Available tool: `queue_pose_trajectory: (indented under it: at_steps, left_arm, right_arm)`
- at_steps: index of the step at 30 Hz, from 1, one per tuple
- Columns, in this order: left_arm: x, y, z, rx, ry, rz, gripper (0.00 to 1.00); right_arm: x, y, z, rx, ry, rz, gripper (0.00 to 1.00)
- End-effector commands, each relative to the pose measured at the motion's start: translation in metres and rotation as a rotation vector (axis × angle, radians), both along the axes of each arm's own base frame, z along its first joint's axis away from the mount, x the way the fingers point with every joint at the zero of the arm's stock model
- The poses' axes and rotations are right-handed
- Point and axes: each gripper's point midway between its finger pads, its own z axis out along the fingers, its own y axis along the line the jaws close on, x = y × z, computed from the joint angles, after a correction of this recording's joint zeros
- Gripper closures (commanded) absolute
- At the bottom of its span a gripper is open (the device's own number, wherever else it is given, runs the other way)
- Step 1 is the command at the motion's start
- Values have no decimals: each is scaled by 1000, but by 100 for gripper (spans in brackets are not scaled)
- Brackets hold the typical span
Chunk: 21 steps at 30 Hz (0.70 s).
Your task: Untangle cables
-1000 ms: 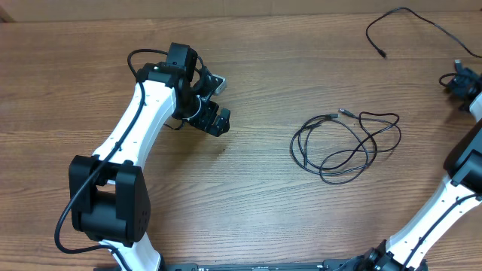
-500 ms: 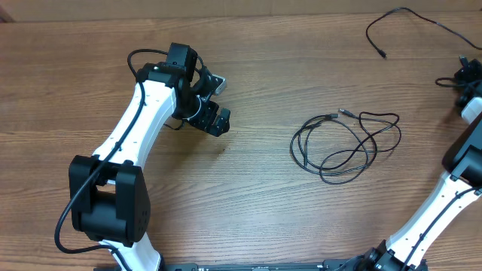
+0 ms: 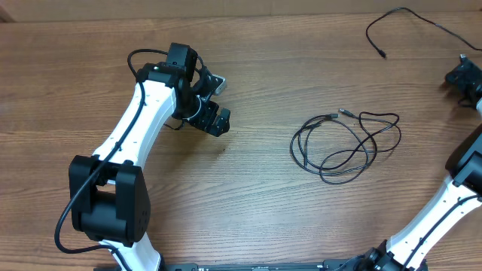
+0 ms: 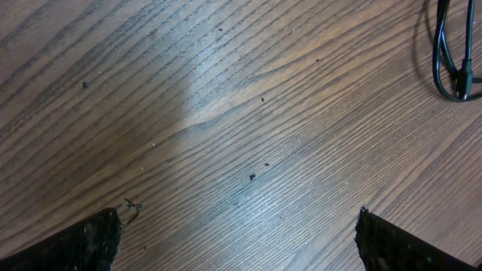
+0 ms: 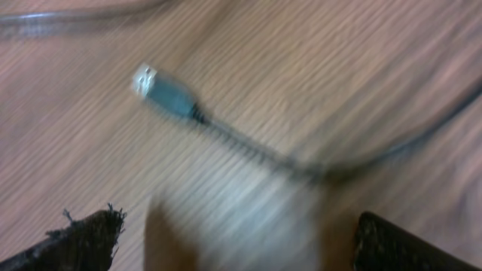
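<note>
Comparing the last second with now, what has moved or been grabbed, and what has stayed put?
Only the right gripper moved, shifting slightly toward the table's far edge; its wrist view is blurred by the motion. It is open, and nothing was taken hold of or let go. The left gripper, also open, the looped cables and the separate cable lie as before.

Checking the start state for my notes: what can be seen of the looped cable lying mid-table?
The looped cable is a thin, black, flexible cord. It lies flat on the wooden table in several loose, overlapping loops. A small plug shows at its far edge. Only the table touches it. Whether it is knotted cannot be told.
</note>
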Motion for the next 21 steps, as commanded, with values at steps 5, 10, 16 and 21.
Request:
queue_pose_trajectory:
  at_steps: [5,10,16,21]
  left_arm:
    - [-2,-4,-4,4,11,-9,1]
    - [-2,-4,-4,5,10,-9,0]
    - [-2,-4,-4,5,10,-9,0]
    - [-2,-4,-4,4,11,-9,0]
  right_arm:
    - [-60,68,-31,279,226,6,0]
    - [-73,81,49,269,203,13,0]
    - [-93,126,154,341,76,96,0]
    - [-124,181,215,416,36,171,0]
